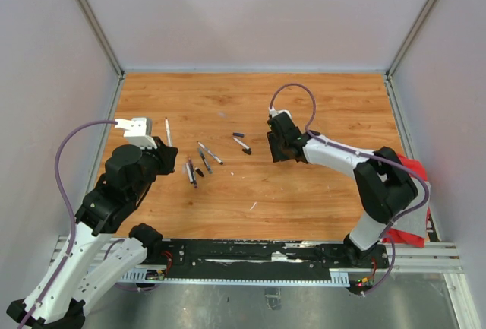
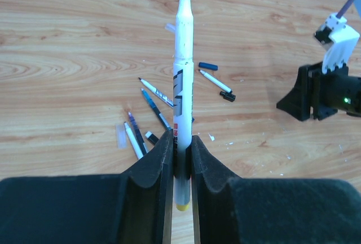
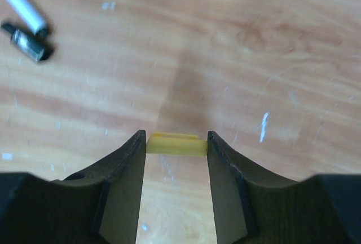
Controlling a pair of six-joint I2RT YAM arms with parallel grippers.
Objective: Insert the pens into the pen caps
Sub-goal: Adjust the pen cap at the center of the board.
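inside my left gripper (image 2: 180, 145) a white pen (image 2: 183, 58) stands clamped, its lower barrel visible between the fingers; my right gripper (image 3: 176, 140) pinches a yellow cap (image 3: 175, 144), both ends covered; other pens (image 2: 153, 104) lie on the table (image 2: 67, 58).

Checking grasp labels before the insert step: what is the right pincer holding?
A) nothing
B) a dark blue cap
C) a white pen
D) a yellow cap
D: the right wrist view shows the yellow cap clamped between the fingers of the right pincer, while the white pen is in the left pincer.
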